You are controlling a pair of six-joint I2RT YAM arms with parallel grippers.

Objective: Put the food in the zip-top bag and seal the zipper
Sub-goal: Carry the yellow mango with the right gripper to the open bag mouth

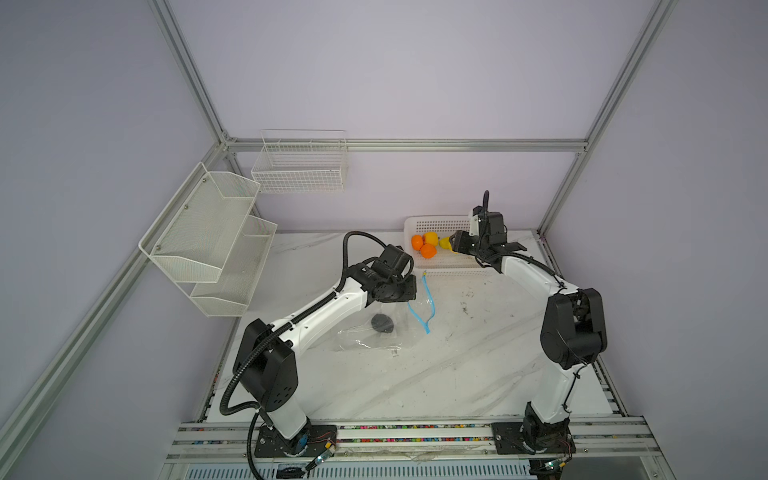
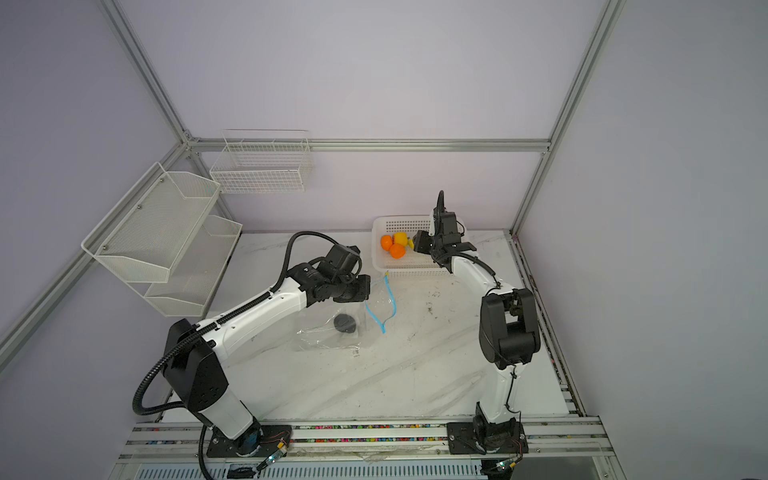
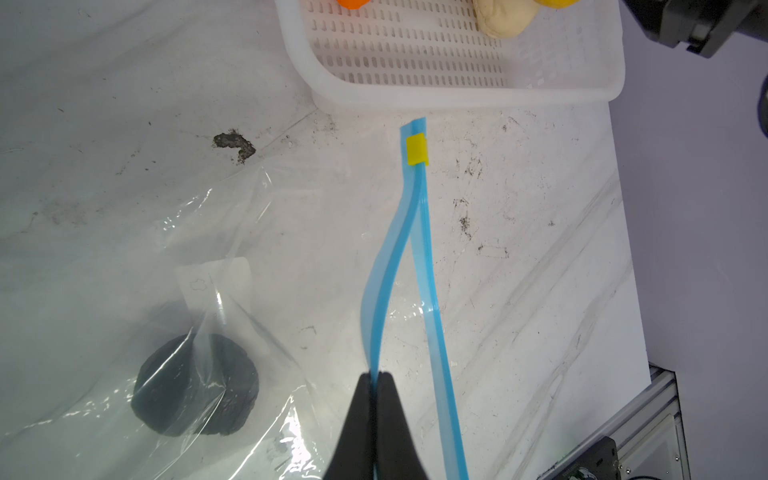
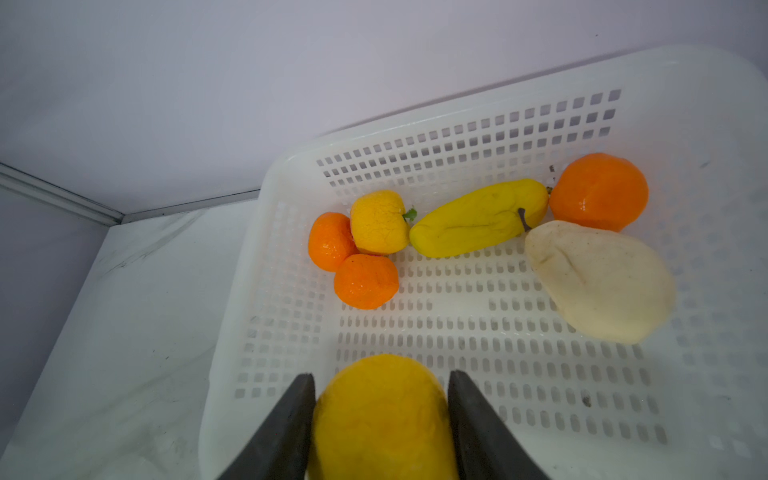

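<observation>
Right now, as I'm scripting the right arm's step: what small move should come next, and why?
Probably lift the right gripper clear of the white perforated plastic basket toward the clear crinkly zip-top bag: it grips a round yellow toy fruit, and the left gripper pinches one lip of the light-blue zipper strip, holding the mouth apart.

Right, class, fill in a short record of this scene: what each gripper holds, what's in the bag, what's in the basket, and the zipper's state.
left gripper: shut on one lip of the zipper
right gripper: shut on a yellow fruit, over the basket
bag: dark lump inside
basket: three oranges, round yellow fruit, long yellow fruit, cream bulb
zipper: open, lips apart; slider at the end by the basket
</observation>
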